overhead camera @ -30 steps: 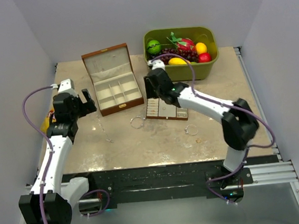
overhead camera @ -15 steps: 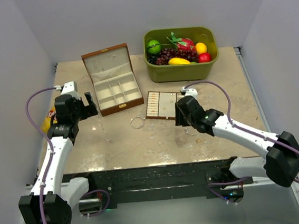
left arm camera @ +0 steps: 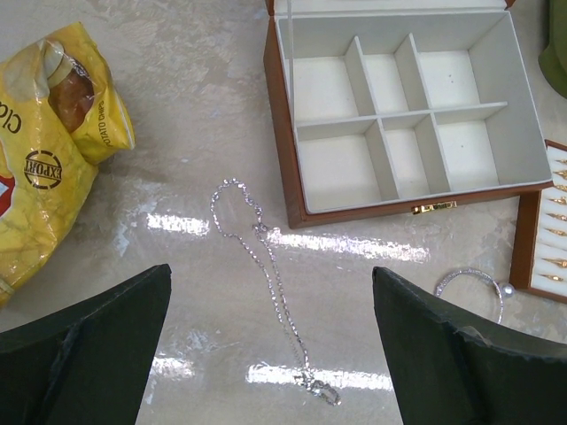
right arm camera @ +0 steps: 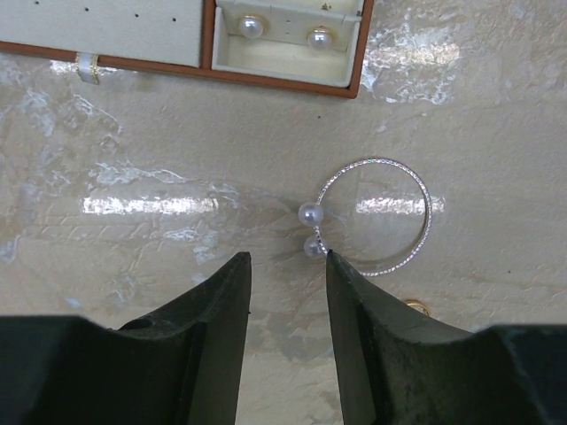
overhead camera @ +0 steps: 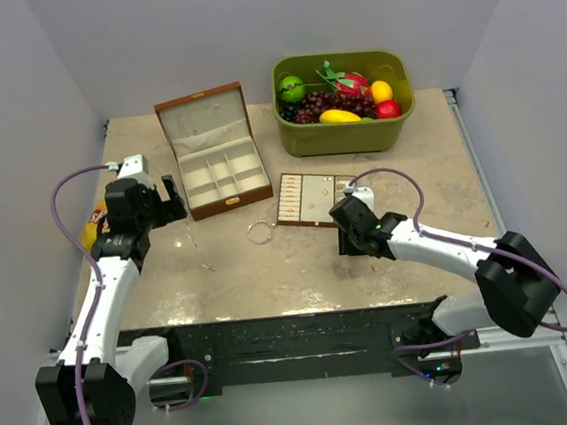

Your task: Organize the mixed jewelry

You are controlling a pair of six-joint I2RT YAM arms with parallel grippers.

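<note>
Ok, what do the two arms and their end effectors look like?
Both the left arm and right arm have white links with black joints, each with a purple cable looping alongside. The left end effector and right end effector have dark, matte, wedge-shaped fingers.
</note>
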